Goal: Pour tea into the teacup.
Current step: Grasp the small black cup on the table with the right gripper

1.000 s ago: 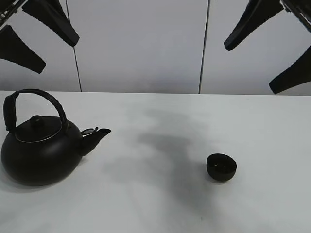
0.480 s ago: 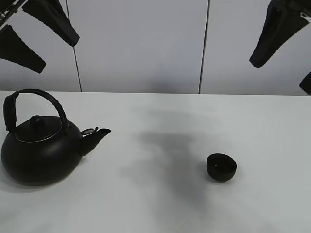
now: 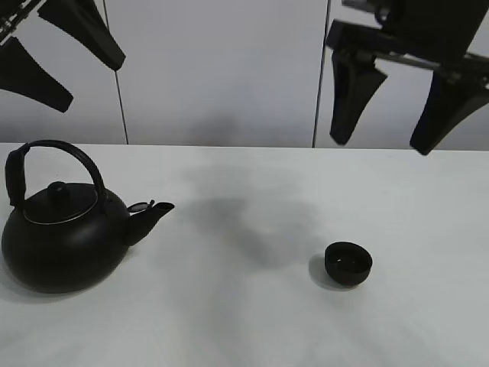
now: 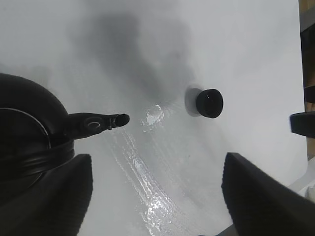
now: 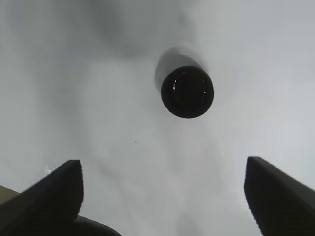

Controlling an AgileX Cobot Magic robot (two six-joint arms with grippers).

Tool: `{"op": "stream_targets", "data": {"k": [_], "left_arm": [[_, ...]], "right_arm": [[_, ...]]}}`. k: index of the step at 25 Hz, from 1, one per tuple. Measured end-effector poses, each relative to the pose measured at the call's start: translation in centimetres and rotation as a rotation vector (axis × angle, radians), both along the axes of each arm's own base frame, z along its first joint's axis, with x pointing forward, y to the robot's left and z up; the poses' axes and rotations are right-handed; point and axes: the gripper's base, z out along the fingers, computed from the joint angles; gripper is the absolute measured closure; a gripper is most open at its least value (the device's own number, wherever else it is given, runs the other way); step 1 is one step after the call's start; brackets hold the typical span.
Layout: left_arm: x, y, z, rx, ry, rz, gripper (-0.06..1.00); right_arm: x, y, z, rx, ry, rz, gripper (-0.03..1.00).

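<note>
Pouring had not begun: the kettle (image 3: pixel 65 245) sat untouched near the table's (image 3: pixel 244 329) left edge, the teacup (image 3: pixel 348 263) well apart, both my jaws hanging open, empty.

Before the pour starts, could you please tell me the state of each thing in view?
Kettle: upright on the table, lid on, untouched.
Teacup: upright, standing alone, contents unclear.
Left gripper: open, holding nothing.
Right gripper: open, holding nothing.
</note>
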Motion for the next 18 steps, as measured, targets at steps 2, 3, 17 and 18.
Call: {"op": "stream_targets", "data": {"k": [2,3,17,18], "left_arm": [[0.0,0.0,0.0,0.000,-0.001,0.001,0.41],[0.0,0.0,0.0,0.000,-0.002,0.001,0.41],[0.0,0.0,0.0,0.000,-0.002,0.001,0.41],[0.0,0.0,0.0,0.000,-0.002,0.001,0.41]], "right_arm": [[0.5,0.8,-1.6,-0.022,0.043,0.001,0.36],[0.6,1.2,-2.4,-0.032,0.063,0.012,0.36],[1.5,3.2,-7.5,-0.158,0.022,0.047,0.36],[1.4,3.2,-8.0,-0.156,0.019,0.044,0.36]]}}
